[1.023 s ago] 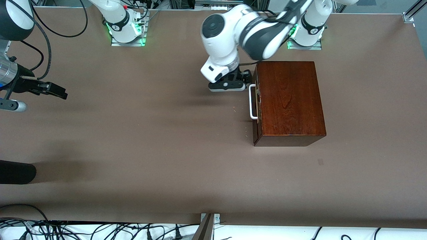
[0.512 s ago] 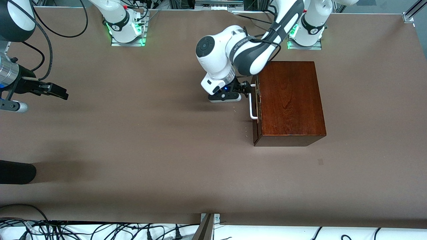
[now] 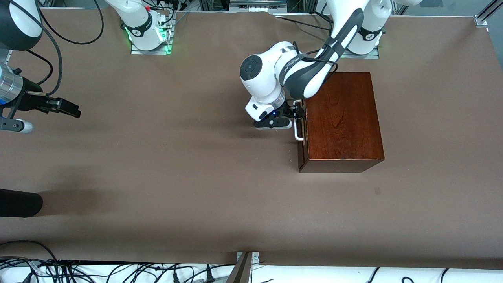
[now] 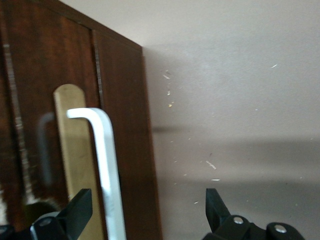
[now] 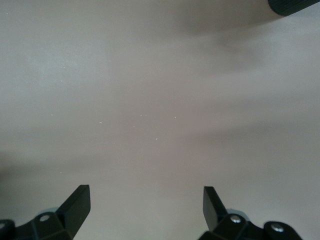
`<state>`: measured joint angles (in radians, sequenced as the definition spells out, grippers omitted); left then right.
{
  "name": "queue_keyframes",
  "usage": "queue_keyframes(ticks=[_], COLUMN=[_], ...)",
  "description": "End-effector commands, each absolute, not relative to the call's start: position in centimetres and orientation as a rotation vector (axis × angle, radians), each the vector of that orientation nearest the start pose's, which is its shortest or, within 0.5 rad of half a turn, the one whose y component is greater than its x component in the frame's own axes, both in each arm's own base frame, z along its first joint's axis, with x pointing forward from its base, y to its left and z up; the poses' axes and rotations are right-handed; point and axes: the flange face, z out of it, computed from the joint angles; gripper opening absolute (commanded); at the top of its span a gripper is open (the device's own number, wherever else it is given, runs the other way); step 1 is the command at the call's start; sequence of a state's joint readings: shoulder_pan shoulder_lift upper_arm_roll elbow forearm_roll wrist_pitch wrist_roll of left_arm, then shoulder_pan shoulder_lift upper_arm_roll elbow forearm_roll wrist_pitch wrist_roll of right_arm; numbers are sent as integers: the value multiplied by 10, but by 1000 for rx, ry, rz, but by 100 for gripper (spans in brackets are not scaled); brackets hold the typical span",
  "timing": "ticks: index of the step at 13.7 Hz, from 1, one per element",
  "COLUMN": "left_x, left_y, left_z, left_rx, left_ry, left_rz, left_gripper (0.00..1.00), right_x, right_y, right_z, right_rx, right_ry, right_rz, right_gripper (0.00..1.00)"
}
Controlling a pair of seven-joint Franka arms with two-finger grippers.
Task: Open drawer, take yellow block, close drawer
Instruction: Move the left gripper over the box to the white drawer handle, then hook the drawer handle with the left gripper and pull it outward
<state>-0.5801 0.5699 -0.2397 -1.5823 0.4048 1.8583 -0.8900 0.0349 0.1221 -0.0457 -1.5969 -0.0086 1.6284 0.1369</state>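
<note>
White metal bar handle (image 4: 107,165) on the shut dark mahogany drawer (image 3: 301,129) front stands between the left gripper's (image 3: 295,114) 2 wide-open fingers, its long axis crossing their gap, nothing gripped yet. The right gripper (image 3: 65,107) waits open, well apart. No yellow block is visible.

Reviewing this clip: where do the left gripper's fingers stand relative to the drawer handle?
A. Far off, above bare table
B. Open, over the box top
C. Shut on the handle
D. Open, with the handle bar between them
D: in the left wrist view the white handle runs between the spread fingers of the left gripper, with the drawer not yet opened.
</note>
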Motion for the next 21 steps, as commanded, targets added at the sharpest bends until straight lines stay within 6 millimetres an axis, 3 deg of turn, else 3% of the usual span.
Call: queue_keyframes(ticks=[1, 9, 10, 11, 12, 15, 20, 21], left_x=[490, 496, 496, 497, 497, 497, 497, 496], left_y=[-445, -444, -445, -445, -445, -447, -449, -450], left_z=[281, 282, 283, 284, 282, 284, 285, 285], left_rx=[-2779, -2820, -2827, -2828, -2835, -2844, -2872, -2875], left_ry=[137, 78, 74, 78, 77, 76, 49, 47], left_rz=[-26, -17, -13, -13, -21, -31, -5, 1], left_gripper=[100, 100, 80, 53, 42, 29, 32, 45], right_x=[592, 593, 592, 592, 592, 593, 593, 593], right_y=[-4, -4, -4, -3, -3, -1, 9, 11], right_z=[548, 547, 548, 548, 548, 547, 547, 547], right_rx=[-3147, -3150, -3149, -3150, -3149, -3149, -3153, -3154], right_ry=[241, 240, 241, 238, 238, 233, 207, 199], right_rz=[141, 141, 139, 139, 139, 141, 138, 138], right_gripper=[100, 100, 100, 100, 100, 100, 100, 100])
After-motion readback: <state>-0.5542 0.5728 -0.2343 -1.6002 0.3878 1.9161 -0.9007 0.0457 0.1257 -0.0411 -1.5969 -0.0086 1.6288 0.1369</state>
